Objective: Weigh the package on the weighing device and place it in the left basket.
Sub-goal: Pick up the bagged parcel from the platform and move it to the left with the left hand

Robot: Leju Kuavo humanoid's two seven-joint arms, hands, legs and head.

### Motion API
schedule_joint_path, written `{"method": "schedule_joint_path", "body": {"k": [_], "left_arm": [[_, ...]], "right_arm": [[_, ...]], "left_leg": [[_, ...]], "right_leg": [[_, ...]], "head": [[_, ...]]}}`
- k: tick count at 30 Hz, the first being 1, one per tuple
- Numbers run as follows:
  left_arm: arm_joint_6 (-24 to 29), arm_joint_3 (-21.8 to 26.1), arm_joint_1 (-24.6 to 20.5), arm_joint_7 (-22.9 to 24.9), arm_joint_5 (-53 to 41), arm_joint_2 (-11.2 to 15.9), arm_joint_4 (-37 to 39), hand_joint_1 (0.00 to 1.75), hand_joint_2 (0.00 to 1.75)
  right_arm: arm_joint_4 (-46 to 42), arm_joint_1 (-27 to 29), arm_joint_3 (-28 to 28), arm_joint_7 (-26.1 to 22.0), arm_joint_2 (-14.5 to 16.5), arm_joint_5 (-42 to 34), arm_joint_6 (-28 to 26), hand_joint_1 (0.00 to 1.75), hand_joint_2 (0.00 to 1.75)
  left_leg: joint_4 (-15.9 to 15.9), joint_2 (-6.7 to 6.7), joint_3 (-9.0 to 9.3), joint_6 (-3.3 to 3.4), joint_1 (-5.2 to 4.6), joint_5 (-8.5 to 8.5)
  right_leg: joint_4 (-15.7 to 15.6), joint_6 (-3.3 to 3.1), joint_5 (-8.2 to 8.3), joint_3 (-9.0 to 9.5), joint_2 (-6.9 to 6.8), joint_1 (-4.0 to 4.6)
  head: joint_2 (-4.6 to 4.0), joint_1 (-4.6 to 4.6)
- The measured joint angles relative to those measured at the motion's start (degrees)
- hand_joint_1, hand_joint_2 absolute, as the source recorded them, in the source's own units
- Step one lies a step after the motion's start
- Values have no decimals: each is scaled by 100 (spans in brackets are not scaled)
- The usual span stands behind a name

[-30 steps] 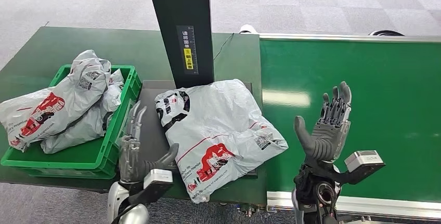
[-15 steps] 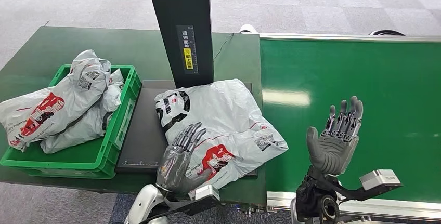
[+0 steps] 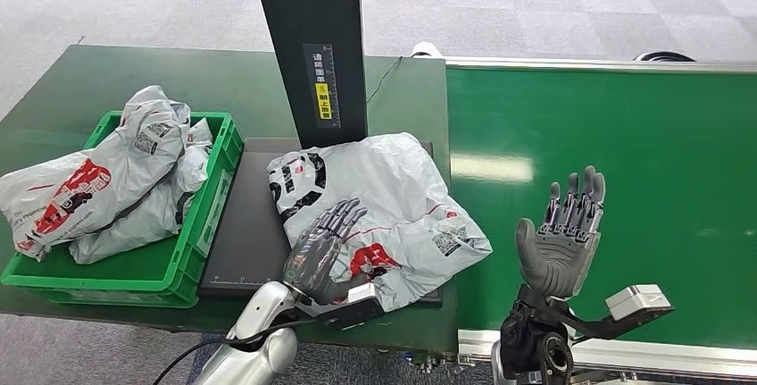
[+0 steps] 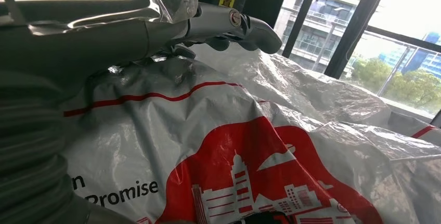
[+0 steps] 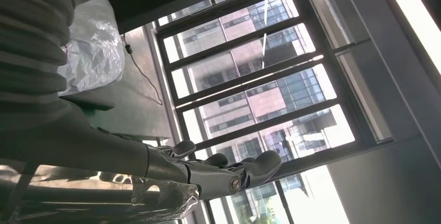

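While my left robot hand [image 3: 323, 251] rests flat on the package [image 3: 379, 215], nothing is gripped yet.
My fingers lie spread on the slick plastic, the package on the scale [image 3: 245, 224] at the worktop's near edge, beside the basket [image 3: 210, 215]. If I drag without closing, it could slide off that edge. My right robot hand [image 3: 562, 242] is raised, open, holding nothing.

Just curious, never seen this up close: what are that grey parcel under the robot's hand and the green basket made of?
The package looks like thin glossy plastic film: it crinkles and glints under the left hand. The green basket seems rigid moulded plastic, with slotted walls.
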Motion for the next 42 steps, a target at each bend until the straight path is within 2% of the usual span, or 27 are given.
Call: {"method": "schedule_joint_path", "body": {"k": [12,20,24,28,34,38,42], "left_arm": [[-19,-1,-207,-8,48,-17,327,0,175],[-5,14,-1173,-311,576,-65,1193,0,175],[177,56,-1407,-596,1001,-40,1433,0,175],[415,189,-1499,-880,1429,8,1459,171,175],[666,440,-1408,-1447,2241,40,1172,175,175],[727,657,-1186,-1885,3022,48,619,175,175],[781,945,-941,-2442,4203,112,-99,175,175]], "right_arm": [[131,-24,3,0,-4,0,3,0,175],[369,-102,61,0,-44,-11,-9,0,175],[460,-95,55,0,-89,-40,-93,0,175],[546,-66,42,0,-136,-83,-139,0,175],[622,-34,14,0,-151,-87,-213,0,175],[643,-14,-5,0,-151,-86,-254,0,175],[665,8,-22,0,-155,-85,-310,0,175]], "left_leg": [[0,-2,2,0,0,1],[0,-4,2,1,0,8],[0,-2,0,1,0,8],[0,-2,-2,1,0,7],[0,0,-2,1,0,7],[0,0,-3,1,0,7],[0,1,-4,0,0,7]], "right_leg": [[0,-1,0,3,0,0],[0,-1,6,3,-1,0],[1,-1,6,0,-1,0],[1,-1,5,-3,-1,0],[1,-2,5,-2,0,1],[1,-2,5,-3,0,0],[1,-2,4,-4,0,1]], "head": [[-1,1],[-1,1],[0,0],[-1,-1],[-1,0],[0,1],[0,0]]}}
